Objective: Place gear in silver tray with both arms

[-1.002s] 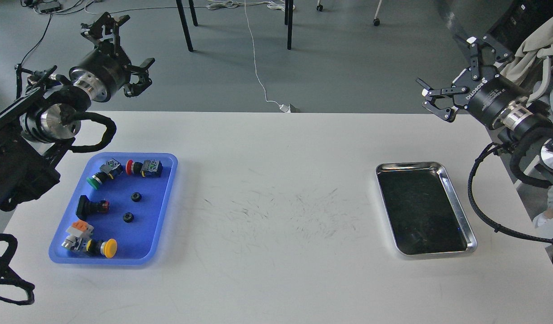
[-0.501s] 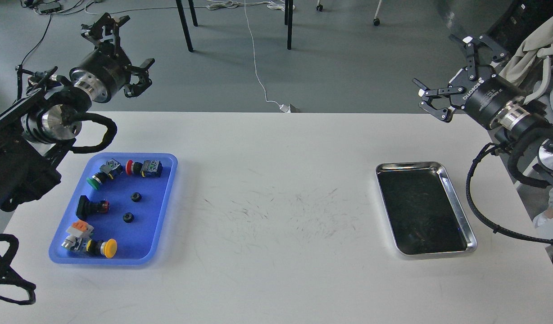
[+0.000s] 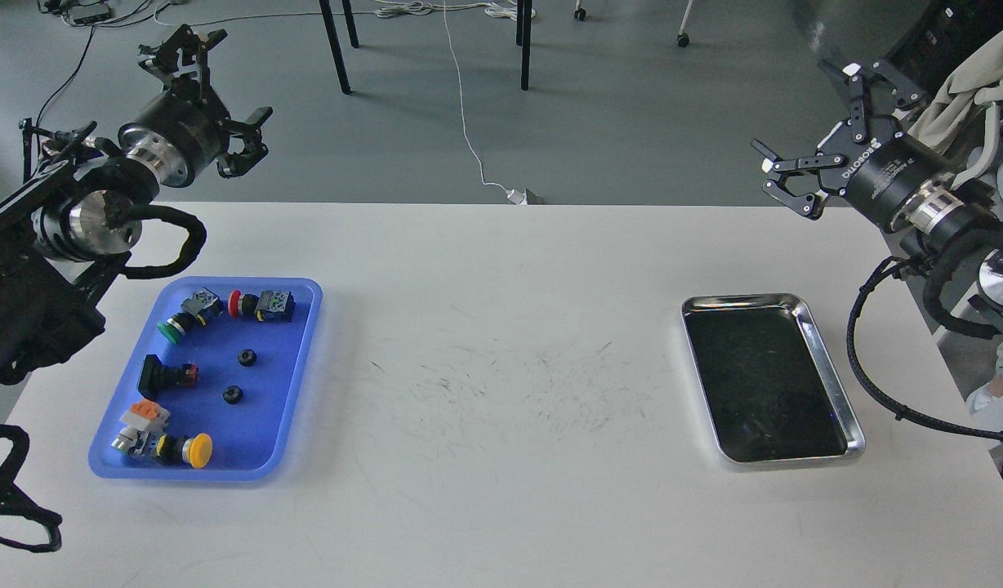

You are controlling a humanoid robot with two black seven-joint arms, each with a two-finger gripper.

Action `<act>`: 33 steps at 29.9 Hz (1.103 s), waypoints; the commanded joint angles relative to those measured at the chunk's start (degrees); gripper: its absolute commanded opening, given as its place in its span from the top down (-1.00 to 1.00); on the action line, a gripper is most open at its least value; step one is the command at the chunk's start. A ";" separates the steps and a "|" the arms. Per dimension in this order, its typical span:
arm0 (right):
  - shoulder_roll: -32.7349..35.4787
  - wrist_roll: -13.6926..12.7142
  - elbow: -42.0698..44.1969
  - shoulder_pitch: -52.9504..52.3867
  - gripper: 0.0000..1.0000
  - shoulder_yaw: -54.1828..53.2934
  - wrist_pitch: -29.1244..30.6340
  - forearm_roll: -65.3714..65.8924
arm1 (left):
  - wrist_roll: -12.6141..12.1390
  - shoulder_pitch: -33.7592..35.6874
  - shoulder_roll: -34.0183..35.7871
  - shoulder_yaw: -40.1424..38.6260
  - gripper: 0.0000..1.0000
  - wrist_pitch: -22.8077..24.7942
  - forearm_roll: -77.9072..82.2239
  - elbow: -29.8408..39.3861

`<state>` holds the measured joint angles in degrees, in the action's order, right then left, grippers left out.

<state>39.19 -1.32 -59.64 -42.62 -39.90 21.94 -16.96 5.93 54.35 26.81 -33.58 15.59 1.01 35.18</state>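
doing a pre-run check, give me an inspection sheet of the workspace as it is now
surface: white table, fine dark scuffs at its centre.
job's things: silver tray on the right, nothing in it; two small black gears lie in the blue tray on the left.
clutter: blue tray also holds push buttons, green, red, yellow, and a black one.
grippers: left pincer open, raised behind the table's far left edge; right pincer open, raised off the far right corner; neither holds anything.
cables: black looms loop off both wrists; a white cable runs across the floor.
surroundings: grey floor, dark furniture legs, beige cloth at right.
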 commanded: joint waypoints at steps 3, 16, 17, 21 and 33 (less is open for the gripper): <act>0.97 0.00 -0.83 -0.01 -0.97 0.08 -0.49 -0.17 | -0.30 -0.12 0.18 0.00 -0.97 0.58 4.25 -0.20; 4.23 -0.09 -3.38 0.61 -0.97 -0.27 -0.14 -0.09 | -0.39 -0.56 6.32 0.09 -0.97 1.01 5.14 1.20; 4.31 -0.09 -3.46 0.61 -0.97 -0.27 0.03 0.00 | -0.39 -0.48 7.02 0.09 -0.97 1.28 5.14 1.99; 4.40 -0.18 -2.94 0.87 -0.97 -1.15 0.91 0.00 | -0.48 -1.26 11.85 0.18 -0.97 0.06 5.14 10.84; 10.02 -0.44 -6.19 3.60 -0.97 -0.71 0.74 -0.09 | -0.56 -9.08 25.12 2.90 -0.97 -4.96 20.76 33.79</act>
<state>47.90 -1.62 -64.94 -39.25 -40.85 22.98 -16.97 5.24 47.20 47.90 -30.99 11.14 16.11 63.11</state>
